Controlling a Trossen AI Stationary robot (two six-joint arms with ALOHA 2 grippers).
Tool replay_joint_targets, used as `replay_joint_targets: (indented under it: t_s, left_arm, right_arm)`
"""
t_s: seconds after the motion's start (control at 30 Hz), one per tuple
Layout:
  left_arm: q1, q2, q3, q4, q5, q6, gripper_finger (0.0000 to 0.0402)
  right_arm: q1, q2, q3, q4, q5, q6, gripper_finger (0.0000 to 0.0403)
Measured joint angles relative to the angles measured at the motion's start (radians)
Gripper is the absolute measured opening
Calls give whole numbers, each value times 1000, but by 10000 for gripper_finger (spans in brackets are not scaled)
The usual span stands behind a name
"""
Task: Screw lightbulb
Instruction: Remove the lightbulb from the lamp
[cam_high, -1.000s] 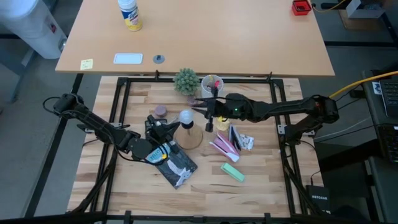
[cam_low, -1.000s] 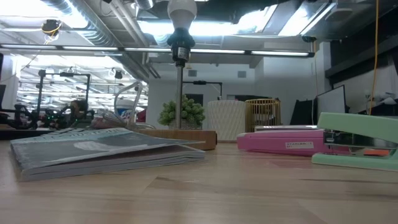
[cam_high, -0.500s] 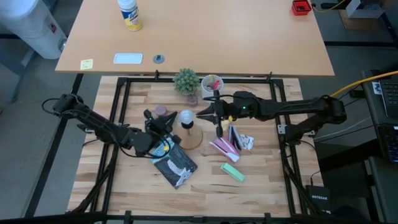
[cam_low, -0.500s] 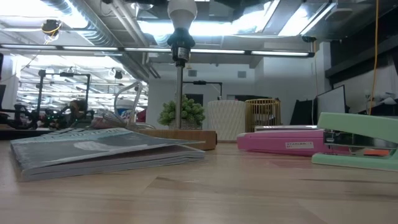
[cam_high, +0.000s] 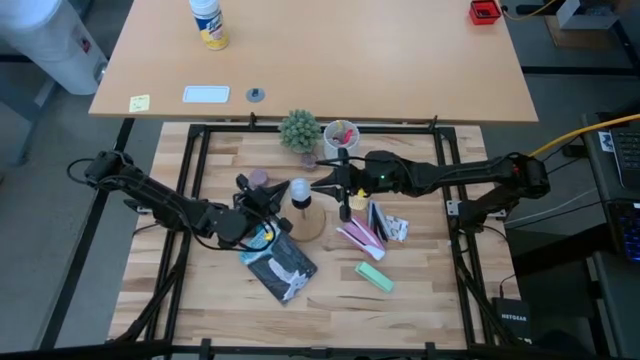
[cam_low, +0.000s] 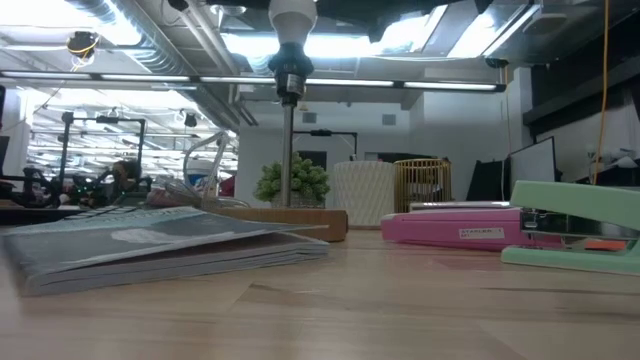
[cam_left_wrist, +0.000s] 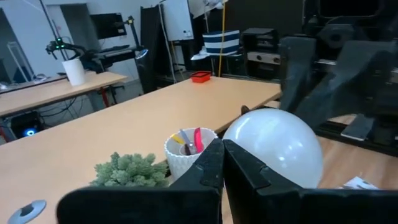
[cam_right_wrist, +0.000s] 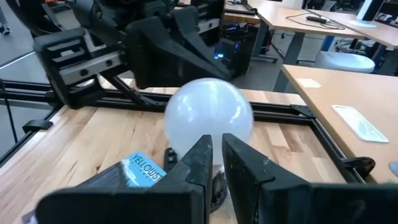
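The whitish lightbulb (cam_high: 298, 187) sits upright with its base in the black socket (cam_low: 288, 72) of the stand, whose post rises from a wooden base (cam_high: 310, 222) at the table's middle. It also shows in the low view (cam_low: 292, 16), the left wrist view (cam_left_wrist: 273, 146) and the right wrist view (cam_right_wrist: 208, 115). My left gripper (cam_high: 270, 199) is shut, close on the bulb's left. My right gripper (cam_high: 322, 184) is shut, close on its right. Both point at the bulb; whether either one reaches it does not show.
A magazine (cam_high: 282, 265) lies near of the stand, under my left arm. A pink stapler (cam_high: 358, 235), a green stapler (cam_high: 374, 275) and a packet (cam_high: 393, 228) lie to the right. A plant (cam_high: 298, 130) and a pen cup (cam_high: 341, 133) stand at the far edge.
My right gripper has drawn back a little toward the table's right edge and come back toward the bulb. My left gripper has shifted slightly toward the far edge. The bulb has stayed in the socket.
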Motion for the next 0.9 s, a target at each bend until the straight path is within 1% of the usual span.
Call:
replay_joint_targets:
  t_s: [0.27,0.37,0.5,0.67,0.73,0.9]
  left_arm:
    - [-35,0,0,-2,3,-6,1]
    - [-40,1,0,2,36,-16,1]
    - [-42,3,0,-4,51,-21,1]
    - [-41,3,0,-4,48,-20,1]
    - [-41,3,0,-4,32,-7,1]
    - [-41,3,0,-2,-64,2,1]
  right_arm:
    - [0,0,-1,12,10,-21,44]
    - [-2,0,-1,43,40,-24,44]
    - [-2,1,-1,42,63,-27,44]
    - [-2,1,-1,42,69,-43,44]
    - [-2,1,-1,43,79,-54,44]
    - [-1,-30,-1,39,78,-56,44]
